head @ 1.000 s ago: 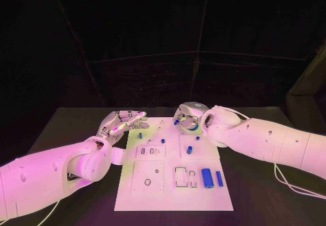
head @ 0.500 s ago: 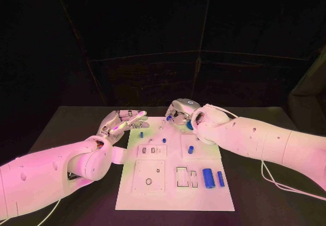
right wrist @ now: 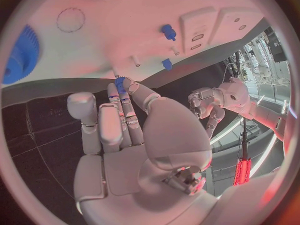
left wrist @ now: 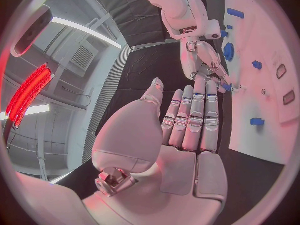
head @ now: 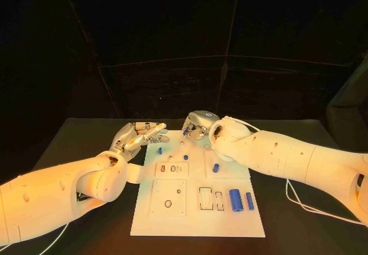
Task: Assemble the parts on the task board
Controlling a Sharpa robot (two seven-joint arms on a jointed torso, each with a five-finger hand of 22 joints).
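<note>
Right robot hand (head: 198, 126) reaches over the far end of the white task board (head: 198, 226) and pinches a small blue gear (right wrist: 120, 82) in its fingertips. Left robot hand (head: 140, 135) hangs just beside the board's far left corner, fingers straight and apart, holding nothing. More blue parts (head: 234, 200) lie on the board, which sits on the black surface (head: 76, 138).

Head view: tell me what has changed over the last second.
The right hand has moved toward the robot's left along the far edge of the task board, closer to the left hand; its fingers pinch a small blue gear. The left hand stays open beside the board, and the blue parts lie where they were.
</note>
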